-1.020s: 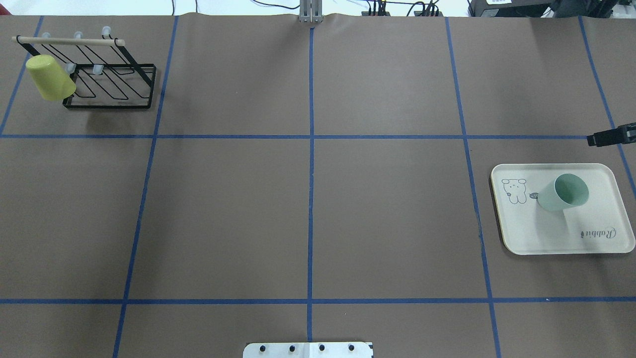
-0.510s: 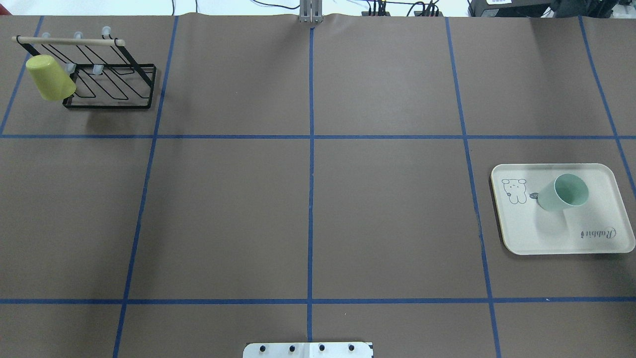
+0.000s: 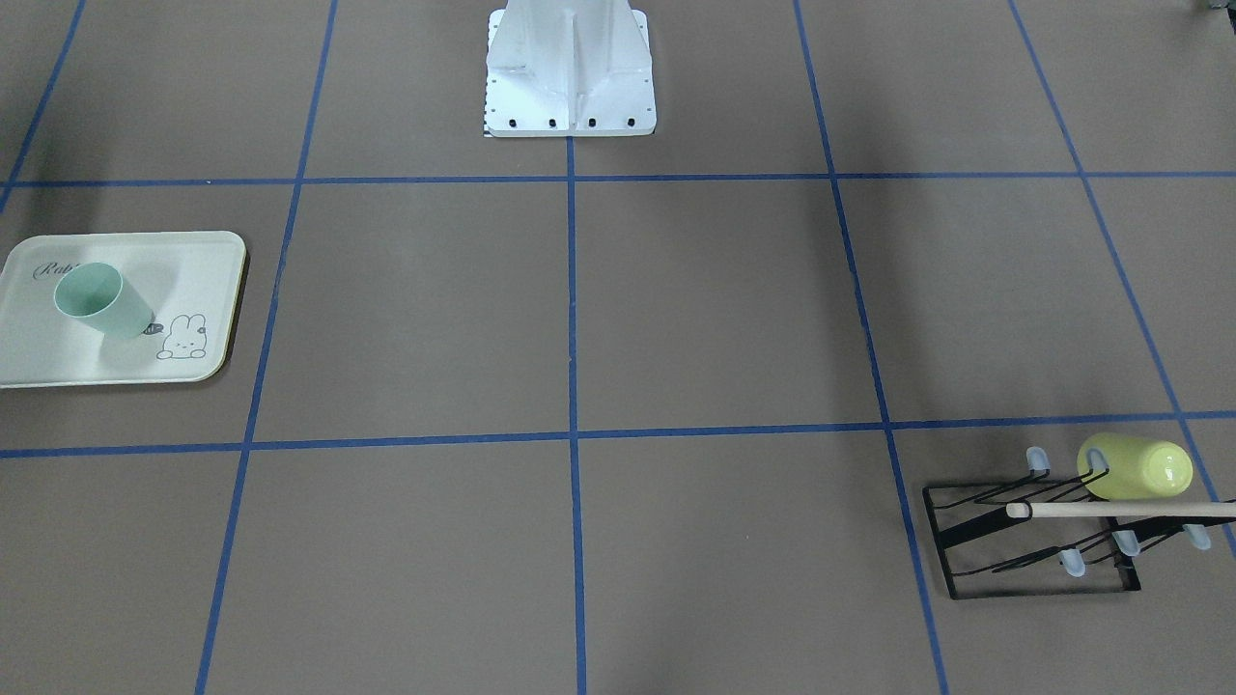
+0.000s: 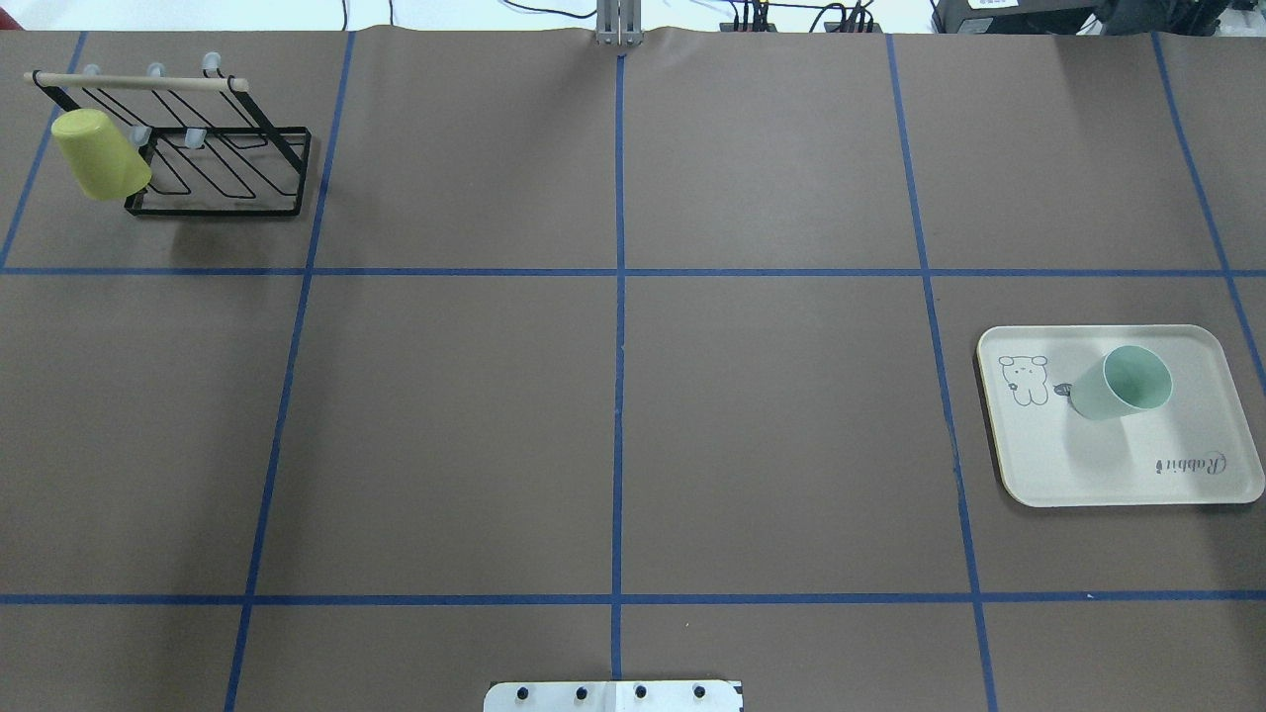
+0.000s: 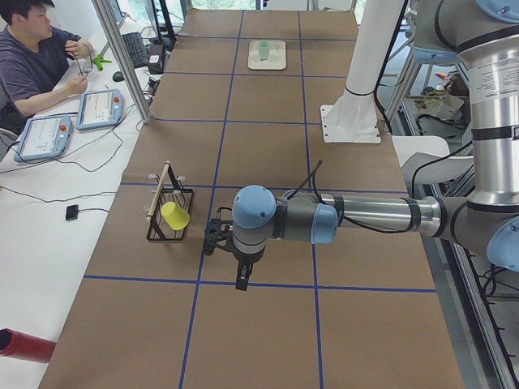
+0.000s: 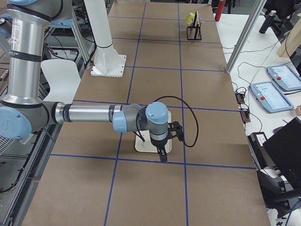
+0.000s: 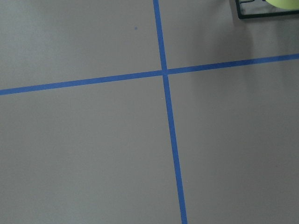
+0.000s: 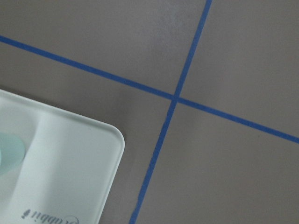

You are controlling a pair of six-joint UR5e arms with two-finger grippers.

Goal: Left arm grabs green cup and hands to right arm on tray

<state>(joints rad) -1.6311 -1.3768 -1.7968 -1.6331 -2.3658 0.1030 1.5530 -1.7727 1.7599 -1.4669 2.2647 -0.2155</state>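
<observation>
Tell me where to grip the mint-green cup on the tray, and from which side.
Probably the rim. The green cup stands upright on the tray, mouth open upward, round and without a handle. Come straight down, with one finger inside the wall and one outside. Any side of the rim should serve.

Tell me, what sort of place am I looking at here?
Most likely a robotics lab or test room: a robot arm reaches over a table marked with a blue tape grid, and an operator sits alongside with control tablets.
</observation>
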